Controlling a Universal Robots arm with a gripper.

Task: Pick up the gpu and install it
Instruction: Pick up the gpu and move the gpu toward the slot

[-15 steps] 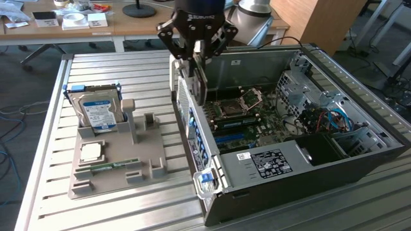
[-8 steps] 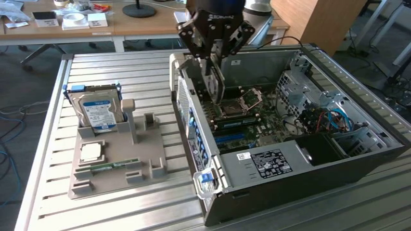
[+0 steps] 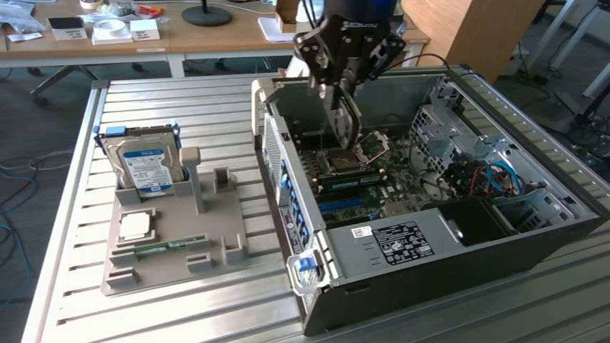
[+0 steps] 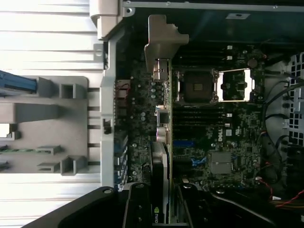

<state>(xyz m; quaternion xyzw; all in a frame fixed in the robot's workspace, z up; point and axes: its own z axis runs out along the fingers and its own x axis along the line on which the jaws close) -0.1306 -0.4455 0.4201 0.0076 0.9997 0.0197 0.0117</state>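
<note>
The gpu (image 3: 345, 125) hangs on edge over the open computer case (image 3: 410, 246), above the motherboard (image 3: 367, 182) and close to the case's rear wall. My gripper (image 3: 341, 91) is shut on the card's upper part. In the wrist view the gpu (image 4: 160, 142) appears edge-on, with its pale metal bracket (image 4: 162, 42) at the far end. It runs alongside the CPU socket (image 4: 195, 86). Both black fingers (image 4: 138, 209) flank the card at its near end. The card's lower edge is clear of the board.
A grey parts holder (image 3: 162, 268) lies on the slatted metal table (image 3: 191, 107) at the exterior view's left, carrying a hard drive (image 3: 145, 166), a CPU chip (image 3: 134, 226) and a green RAM stick (image 3: 167, 246). Cables (image 3: 486, 179) and a drive cage (image 3: 448, 125) fill the case's far side.
</note>
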